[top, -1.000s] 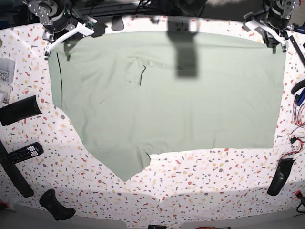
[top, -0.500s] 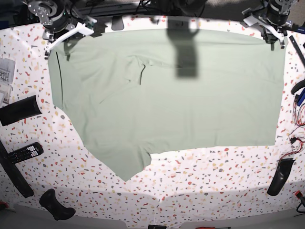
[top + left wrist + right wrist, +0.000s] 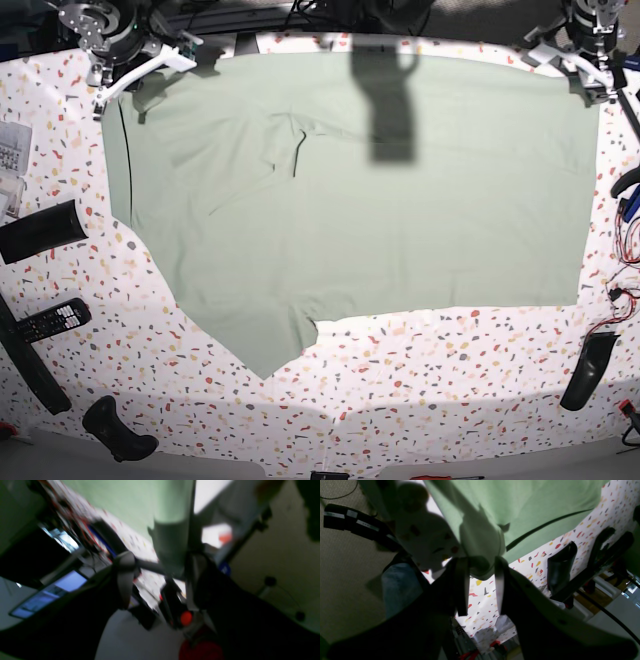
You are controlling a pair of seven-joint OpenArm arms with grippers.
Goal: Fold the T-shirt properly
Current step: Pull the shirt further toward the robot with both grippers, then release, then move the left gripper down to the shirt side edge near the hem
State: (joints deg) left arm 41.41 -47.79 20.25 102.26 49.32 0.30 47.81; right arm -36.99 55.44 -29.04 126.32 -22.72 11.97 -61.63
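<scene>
The right pincer (image 3: 480,587) has its two dark fingers (image 3: 462,585) parted, and a bunched corner of the shirt (image 3: 520,507) sits in the gap between them; whether the cloth is pinched or merely lies there cannot be told. The left pincer (image 3: 160,580) also stands apart, a fold of the shirt (image 3: 172,525) lying between its fingers (image 3: 124,575), though that view is too blurred to show a grip. In the base view both pincers sit at the far corners of the shirt (image 3: 350,200), which lies spread flat over most of the speckled tabletop (image 3: 420,380), one point of cloth reaching toward the near edge. A remote (image 3: 52,320) lies left of it.
</scene>
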